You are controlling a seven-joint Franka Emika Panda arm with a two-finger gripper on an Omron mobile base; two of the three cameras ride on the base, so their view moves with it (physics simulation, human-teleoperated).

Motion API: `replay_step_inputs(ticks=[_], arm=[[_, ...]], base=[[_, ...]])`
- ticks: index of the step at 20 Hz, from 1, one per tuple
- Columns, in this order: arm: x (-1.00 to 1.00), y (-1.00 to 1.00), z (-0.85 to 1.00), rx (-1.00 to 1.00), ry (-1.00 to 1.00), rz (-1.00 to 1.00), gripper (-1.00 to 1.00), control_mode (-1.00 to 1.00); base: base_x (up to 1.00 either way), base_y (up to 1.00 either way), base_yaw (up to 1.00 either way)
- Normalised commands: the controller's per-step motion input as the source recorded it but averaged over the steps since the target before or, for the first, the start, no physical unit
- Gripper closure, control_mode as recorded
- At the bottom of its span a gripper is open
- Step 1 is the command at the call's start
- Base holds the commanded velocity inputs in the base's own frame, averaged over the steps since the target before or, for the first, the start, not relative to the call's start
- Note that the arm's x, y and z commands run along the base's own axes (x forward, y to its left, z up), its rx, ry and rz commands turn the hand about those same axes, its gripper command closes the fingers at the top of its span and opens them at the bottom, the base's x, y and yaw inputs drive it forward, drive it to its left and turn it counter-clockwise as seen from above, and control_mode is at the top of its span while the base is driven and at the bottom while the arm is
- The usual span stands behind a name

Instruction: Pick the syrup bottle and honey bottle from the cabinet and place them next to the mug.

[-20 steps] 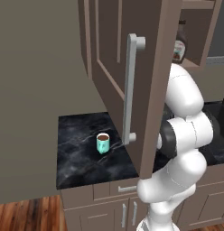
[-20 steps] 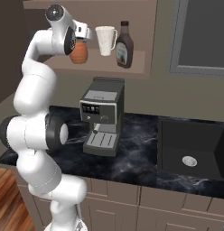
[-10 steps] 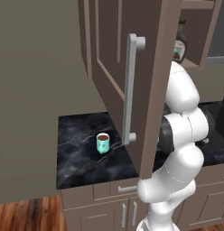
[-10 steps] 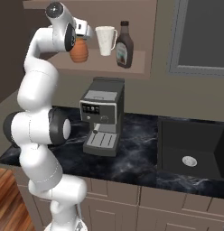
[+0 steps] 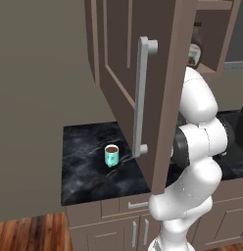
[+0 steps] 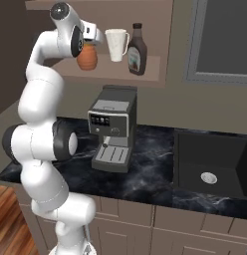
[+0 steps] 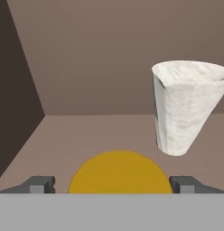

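Note:
On the shelf of the open cabinet (image 5: 162, 73) the squat orange honey bottle (image 6: 87, 58) stands at the left. My gripper (image 6: 91, 42) is open right at its top. In the hand view the bottle's yellow cap (image 7: 119, 173) lies between my gripper's (image 7: 113, 185) spread fingertips (image 7: 39, 184), with a gap on the left side only. The tall dark syrup bottle (image 6: 137, 50) stands further right on the same shelf, and its label peeks past the door edge (image 5: 194, 51). The teal mug (image 5: 111, 155) with dark liquid sits on the black counter (image 5: 84, 171) below the door.
A white cup (image 6: 116, 45) (image 7: 186, 106) stands between the two bottles, close to my hand. The door's long grey handle (image 5: 140, 95) hangs out over the counter. A coffee machine (image 6: 113, 127) sits under the shelf, and a dark sink (image 6: 210, 159) lies to its right.
The hand has edged a little closer over the honey bottle's top and the arm's elbow has shifted. The jaws stayed open and neither bottle moved.

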Motion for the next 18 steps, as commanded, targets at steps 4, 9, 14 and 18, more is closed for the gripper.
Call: replay_step_inputs(ticks=[4, 9, 14, 18], arm=[[0.0, 0.0, -0.24, 0.0, 0.0, 0.0, -1.0, -1.0], [0.0, 0.0, -0.05, 0.0, 0.0, 0.0, -1.0, -1.0], [0.0, 0.0, -0.01, 0.0, 0.0, 0.0, 1.0, -1.0], [0.0, 0.0, -0.01, 0.0, 0.0, 0.0, 1.0, -1.0]], base=[[0.0, 0.0, 0.0], [0.0, 0.0, 0.0], [0.0, 0.0, 0.0], [0.0, 0.0, 0.0]])
